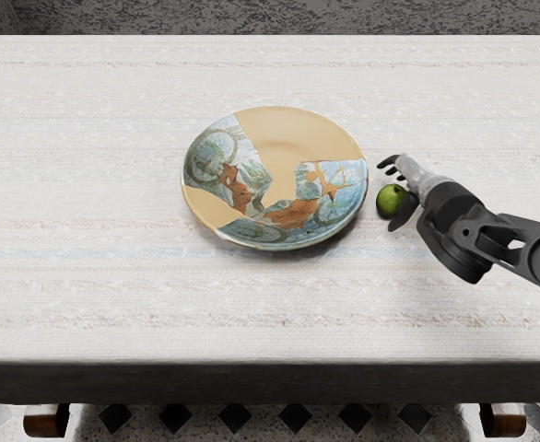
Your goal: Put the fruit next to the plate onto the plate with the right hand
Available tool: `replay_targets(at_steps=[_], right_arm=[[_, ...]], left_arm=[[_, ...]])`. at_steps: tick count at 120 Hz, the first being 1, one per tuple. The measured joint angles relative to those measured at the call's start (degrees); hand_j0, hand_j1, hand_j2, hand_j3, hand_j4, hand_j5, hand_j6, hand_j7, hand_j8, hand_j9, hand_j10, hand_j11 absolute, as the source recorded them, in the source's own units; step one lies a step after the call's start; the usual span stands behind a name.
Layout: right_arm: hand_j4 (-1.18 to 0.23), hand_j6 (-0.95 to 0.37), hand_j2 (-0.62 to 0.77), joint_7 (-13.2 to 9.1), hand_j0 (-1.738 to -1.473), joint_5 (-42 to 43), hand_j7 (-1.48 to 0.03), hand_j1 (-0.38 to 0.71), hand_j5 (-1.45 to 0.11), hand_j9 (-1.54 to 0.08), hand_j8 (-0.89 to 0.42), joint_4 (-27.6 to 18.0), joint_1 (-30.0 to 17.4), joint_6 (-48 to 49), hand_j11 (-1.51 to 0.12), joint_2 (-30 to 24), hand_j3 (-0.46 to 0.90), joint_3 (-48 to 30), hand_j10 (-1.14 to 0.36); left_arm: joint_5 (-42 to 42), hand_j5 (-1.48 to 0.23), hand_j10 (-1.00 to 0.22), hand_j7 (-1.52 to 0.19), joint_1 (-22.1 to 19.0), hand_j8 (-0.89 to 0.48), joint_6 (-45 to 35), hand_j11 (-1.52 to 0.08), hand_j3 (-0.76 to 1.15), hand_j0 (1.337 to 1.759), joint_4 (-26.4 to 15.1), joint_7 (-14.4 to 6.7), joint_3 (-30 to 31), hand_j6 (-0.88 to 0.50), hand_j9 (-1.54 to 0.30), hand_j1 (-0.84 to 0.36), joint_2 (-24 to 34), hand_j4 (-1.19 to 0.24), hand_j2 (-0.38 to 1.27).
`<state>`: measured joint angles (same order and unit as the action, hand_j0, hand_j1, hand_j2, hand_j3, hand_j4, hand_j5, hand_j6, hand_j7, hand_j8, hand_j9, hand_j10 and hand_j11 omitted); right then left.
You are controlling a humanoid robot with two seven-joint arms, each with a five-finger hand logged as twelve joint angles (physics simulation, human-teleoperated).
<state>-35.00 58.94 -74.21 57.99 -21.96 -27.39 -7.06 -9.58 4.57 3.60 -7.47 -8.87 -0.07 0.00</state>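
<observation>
A pale striped table (113, 276) stands over a diamond-patterned floor (266, 433).

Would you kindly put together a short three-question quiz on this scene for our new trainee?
1. True or false: the green fruit lies on the plate.
2. Which arm is in view? A) left B) right C) both
3. Fill in: in the picture, the right hand is at the plate's ____ side, by the fruit.
Key: 1 false, it lies on the table beside the plate; 2 B; 3 right.
</observation>
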Motion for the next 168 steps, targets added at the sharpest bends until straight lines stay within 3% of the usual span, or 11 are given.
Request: replay_targets(at_steps=[63, 92, 119, 148, 168], right_arm=[[-0.36, -0.36, -0.07, 0.0, -1.658, 1.0, -0.46, 0.07, -0.46, -0.46, -0.36, -0.4, -0.5, -0.7, -0.46, 0.1, 0.00, 0.0, -0.36], [-0.45, -0.45, -0.10, 0.0, -1.657, 1.4, -0.59, 0.19, -0.59, -0.59, -0.45, -0.4, -0.7, -0.9, -0.59, 0.1, 0.00, 0.0, -0.45], [-0.51, -0.41, -0.11, 0.0, -1.653, 1.7, -0.67, 0.23, -0.69, -0.69, -0.37, -0.2, -1.0, -0.8, -0.70, 0.2, 0.00, 0.1, -0.51], [-0.62, -0.40, 0.03, 0.0, -1.647, 1.9, -0.82, 0.26, -0.83, -0.84, -0.31, -0.1, -1.0, -0.8, -0.84, 0.1, 0.00, 0.1, -0.48], [-0.70, -0.46, 0.19, 0.0, -1.648, 1.9, -0.90, 0.26, -0.90, -0.92, -0.37, 0.0, -1.0, -0.9, -0.92, 0.1, 0.00, 0.1, -0.54]], left_arm=[[0.0, -0.03, -0.02, -0.03, 0.0, -0.02, 0.0, -0.03, 0.00, 1.658, 0.0, 0.0, 0.0, -0.02, -0.03, 0.32, 0.0, -0.02, 0.00], [0.0, -0.03, -0.02, -0.03, 0.0, -0.02, 0.0, -0.03, 0.00, 1.658, 0.0, 0.0, 0.0, -0.02, -0.03, 0.32, 0.0, -0.02, 0.00], [0.0, -0.03, -0.02, -0.03, 0.0, -0.02, 0.0, -0.03, 0.00, 1.658, 0.0, 0.0, 0.0, -0.02, -0.03, 0.32, 0.0, -0.02, 0.00], [0.0, -0.03, -0.02, -0.03, 0.0, -0.02, 0.0, -0.03, 0.00, 1.658, 0.0, 0.0, 0.0, -0.02, -0.03, 0.32, 0.0, -0.02, 0.00], [0.0, -0.03, -0.02, -0.03, 0.0, -0.02, 0.0, -0.03, 0.00, 1.658, 0.0, 0.0, 0.0, -0.02, -0.03, 0.32, 0.0, -0.02, 0.00]])
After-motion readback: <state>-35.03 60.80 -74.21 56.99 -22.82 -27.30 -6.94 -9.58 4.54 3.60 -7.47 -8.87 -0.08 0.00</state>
